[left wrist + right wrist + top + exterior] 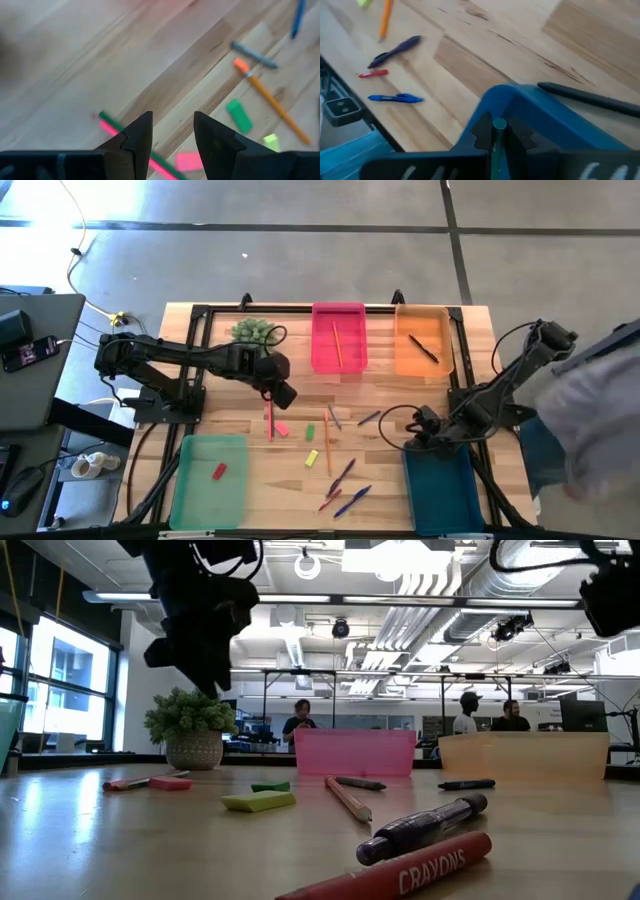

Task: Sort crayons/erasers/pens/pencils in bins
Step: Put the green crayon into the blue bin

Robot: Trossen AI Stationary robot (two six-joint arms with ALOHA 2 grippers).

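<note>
My left gripper point(284, 393) point(172, 132) hangs open above the table, over a pink-red pencil and a green pencil point(107, 122) point(269, 420) lying side by side. A pink eraser point(189, 161), a green eraser point(239, 115), a yellow eraser point(271, 141) and an orange pencil point(272, 100) lie nearby. My right gripper point(415, 426) point(499, 134) is at the far left corner of the teal bin point(440, 490) point(520, 100), shut on a thin green stick. The pink bin point(338, 337) holds an orange pencil, the orange bin point(422, 340) a black pen, the green bin point(210, 480) a red eraser point(219, 471). My right gripper pinches a thin green stick point(499, 125) between its two fingers. Only the stick's end shows between the fingers; the gripper hides the rest of it. It sits just above the teal bin's corner wall.
A purple pen, a red crayon point(328, 502) and a blue pen point(352, 500) lie near the table's near edge. A dark pen point(590, 97) lies beyond the teal bin. A potted plant point(253, 332) stands at the far edge. A person's grey sleeve point(600, 410) shows at the right.
</note>
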